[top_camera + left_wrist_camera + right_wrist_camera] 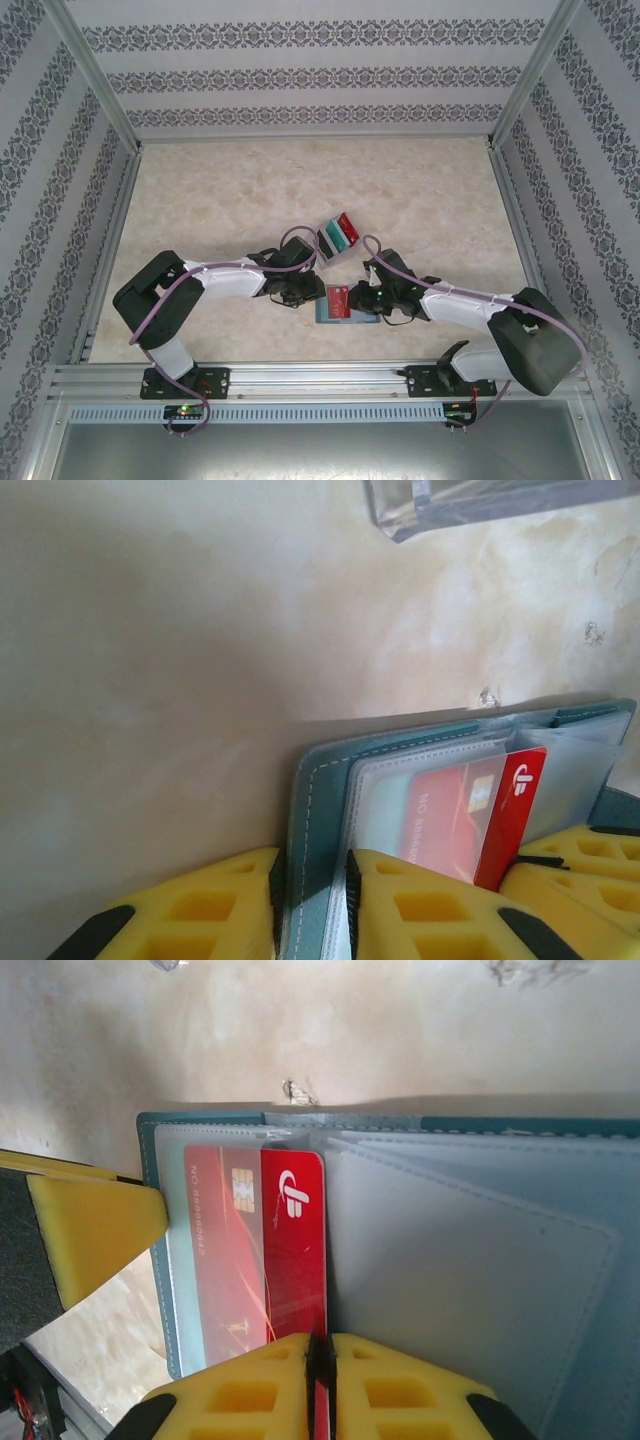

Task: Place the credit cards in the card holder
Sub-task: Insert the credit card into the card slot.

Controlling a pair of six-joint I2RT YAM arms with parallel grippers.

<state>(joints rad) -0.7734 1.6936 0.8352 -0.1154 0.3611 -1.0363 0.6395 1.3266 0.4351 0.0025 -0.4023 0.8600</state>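
The teal-blue card holder (345,312) lies open on the table between the two arms. My left gripper (313,880) is part open around the card holder's edge, with its cover and the edge of a clear sleeve between the fingers. A red credit card (290,1260) sits partly inside a clear sleeve of the card holder (480,1260), its right strip still outside. My right gripper (322,1345) is part open around that card's near edge. From above, the left gripper (300,295) and right gripper (372,298) flank the red card (337,297).
A clear plastic tray (337,236) stands just beyond the holder, with a red card (347,228) and a teal card (328,240) in it. A corner of the tray (480,500) shows near the left wrist. Metal frame rails border the table.
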